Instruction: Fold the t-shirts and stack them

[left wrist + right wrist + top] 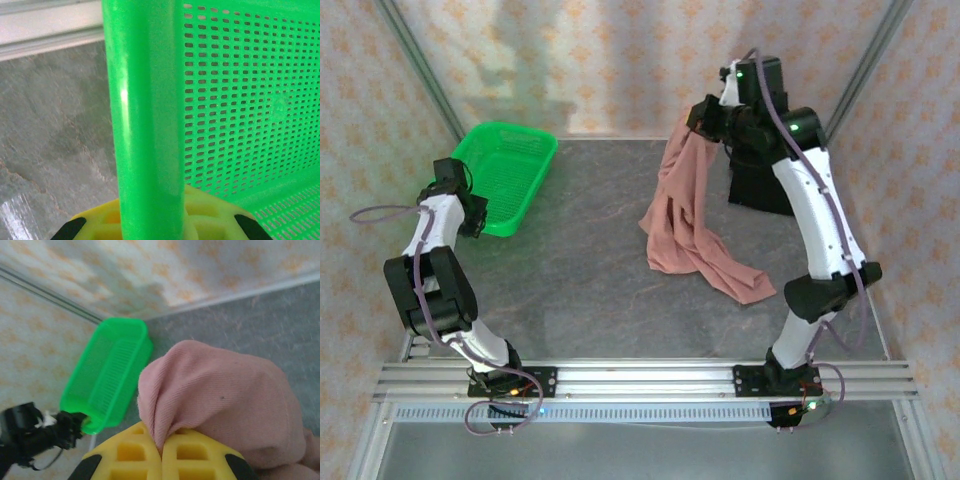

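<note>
- Cloth first: the pink shirt [685, 215] is hanging from the right claw [708, 118] at the upper right of the top view. Its lower end is trailing crumpled across the tabletop [580, 290].
- In the right wrist view, the right claw [162, 452] is pinching a bunched fold of the pink shirt [215, 400] between closed pads.
- The left claw [152, 222] is gripping the rim of the green basket [505, 170] at upper left, jaws narrow, well apart from both shirts.
- The black shirt [758, 188] is lying flat behind the right arm, folded into a neat rectangle.
- Progress, as a judgement: the black shirt is looking folded, nothing is stacked yet. Spreading and folding the pink shirt, then stacking the two, are remaining.
</note>
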